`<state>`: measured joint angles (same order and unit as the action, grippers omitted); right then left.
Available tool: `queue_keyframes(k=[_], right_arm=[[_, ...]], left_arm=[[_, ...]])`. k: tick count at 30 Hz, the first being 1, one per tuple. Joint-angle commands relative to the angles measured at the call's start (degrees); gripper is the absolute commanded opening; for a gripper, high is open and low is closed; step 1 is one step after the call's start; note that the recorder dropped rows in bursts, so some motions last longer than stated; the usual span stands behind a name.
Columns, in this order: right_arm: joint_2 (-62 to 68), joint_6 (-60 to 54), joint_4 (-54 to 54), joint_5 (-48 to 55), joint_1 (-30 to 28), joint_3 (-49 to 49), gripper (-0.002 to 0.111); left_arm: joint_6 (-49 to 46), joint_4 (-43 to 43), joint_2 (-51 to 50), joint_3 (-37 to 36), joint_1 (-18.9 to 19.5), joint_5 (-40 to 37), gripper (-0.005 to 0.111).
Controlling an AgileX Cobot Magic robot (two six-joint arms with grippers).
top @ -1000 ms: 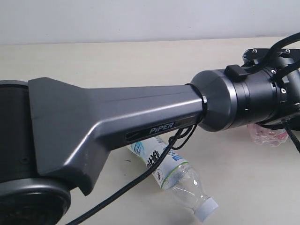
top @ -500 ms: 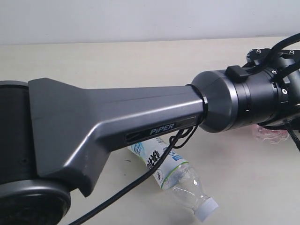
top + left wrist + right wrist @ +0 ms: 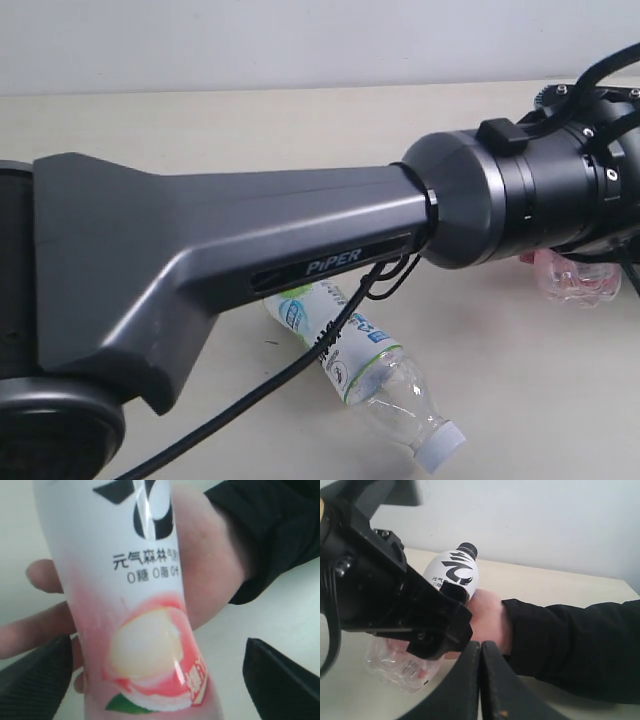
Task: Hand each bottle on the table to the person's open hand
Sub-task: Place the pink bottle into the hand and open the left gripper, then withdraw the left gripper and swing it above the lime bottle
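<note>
Lying bottle [image 3: 350, 360]: clear, white-and-green label, white cap. It is on its side on the table [image 3: 200, 130], well short of the far edge and partly under the left arm [image 3: 250, 240].

Pink bottle [image 3: 140, 630]: white label shading to pink, pale fruit picture, black cap. It is upright and off the tabletop, toward the right side. The person's hand [image 3: 487, 615] wraps it from behind, and the dark sleeve [image 3: 570, 640] runs off toward the right edge.

Left gripper [image 3: 159, 645]: jaws released. One finger sits close by the bottle's side; the other stands clear of it.

Pink bottle's base: clear with pink-red bits, in view below the left wrist, toward the right edge.

Right gripper [image 3: 480, 647]: fingers pressed together, nothing between them.

Against half a second ago: in the exterior view the left arm has shifted left and its wrist has risen. More of the pink bottle's base is uncovered. The lying bottle is unmoved.
</note>
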<state>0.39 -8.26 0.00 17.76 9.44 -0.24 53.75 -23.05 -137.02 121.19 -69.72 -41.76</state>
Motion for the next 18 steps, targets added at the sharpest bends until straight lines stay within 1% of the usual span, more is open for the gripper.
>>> queue_keyframes(k=[1,8,11,14,18], right_arm=[[-0.39,0.02,0.00,-0.29,0.20,0.24,0.000],[-0.39,0.02,0.00,-0.29,0.20,0.24,0.000],[-0.39,0.02,0.00,-0.29,0.20,0.24,0.000],[-0.39,0.02,0.00,-0.29,0.20,0.24,0.000],[-0.39,0.02,0.00,-0.29,0.20,0.24,0.000]], left_arm=[[-1.00,-1.66,2.53,0.34,-0.05,-2.00,0.088],[-1.97,-5.00,4.45,0.34,0.07,-8.08,0.088],[-8.26,-3.42,5.74,0.34,0.07,-7.83,0.088],[-15.99,0.03,7.23,0.34,-0.05,-7.83,0.088],[-29.60,6.12,9.29,0.34,-0.05,-10.09,0.086]])
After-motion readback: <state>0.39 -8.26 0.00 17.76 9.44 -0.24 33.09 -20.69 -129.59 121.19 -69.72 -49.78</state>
